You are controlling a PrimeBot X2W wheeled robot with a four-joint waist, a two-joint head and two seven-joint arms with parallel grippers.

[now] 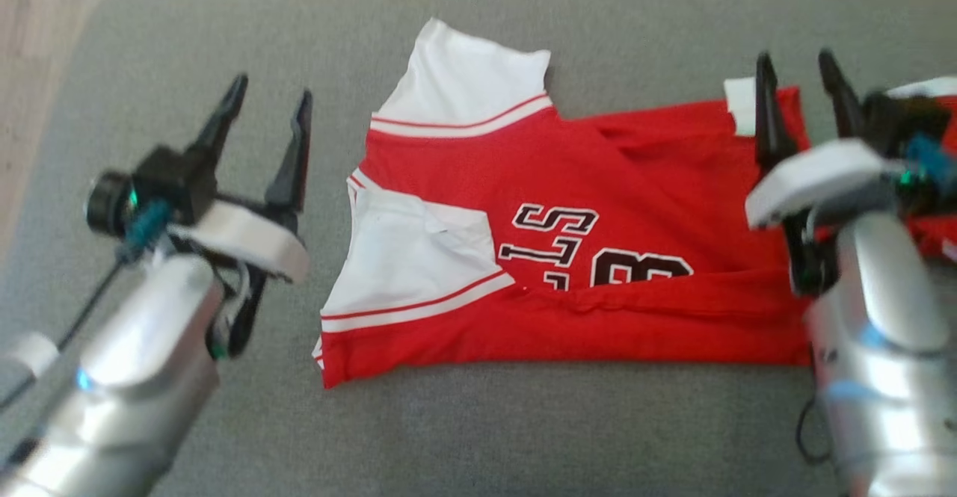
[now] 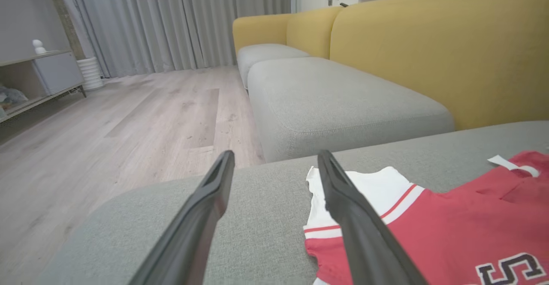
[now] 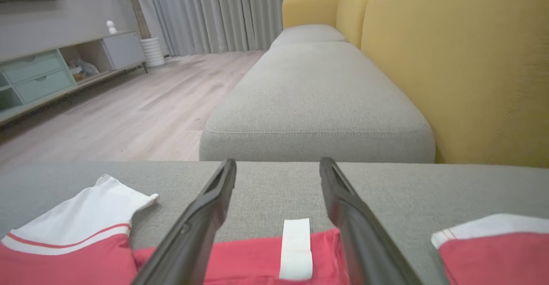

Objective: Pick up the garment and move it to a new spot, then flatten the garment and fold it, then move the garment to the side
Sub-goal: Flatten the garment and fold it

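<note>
**Mid-fold stage.** The garment [image 1: 568, 258], a red jersey with white sleeves, lies spread lengthwise on the grey seat cushion [image 1: 478, 437]. Its near long edge is already turned up over the lower part of the black lettering [image 1: 557, 232].

The left hand [image 1: 272, 87] is just beside the garment's left end, over bare cushion, its fingers spread apart and holding nothing. The right hand [image 1: 794, 54] stands over the garment's right end, likewise spread wide and empty. In the right wrist view a white tab [image 3: 297, 248] on the cloth lies between its fingers.

**Judged step: the second lengthwise fold.**
- The far white sleeve [image 1: 471, 82] juts beyond the garment's far edge and would probably need tucking in first.
- Each hand should then pinch the far edge at its own end of the garment.
- Both should lift together at equal height and lay that edge down parallel to the near fold.
- An uneven lift would likely skew the fold line and rumple the near flap.
- Cloth of this kind probably slides easily, so a low, slow carry seems advisable.

**Surroundings.** Past the garment's far edge lies a second seat cushion [image 2: 343, 100].
- **To the right of it:** a yellow backrest [image 2: 429, 53].
- **To the left of it:** wooden floor [image 2: 128, 126], curtains [image 2: 171, 19] and a low cabinet [image 3: 64, 70].

No loose object lies on the garment. In the head view the right forearm hides part of the garment's right end, and beyond it a separate red-and-white garment is only partly seen.
</note>
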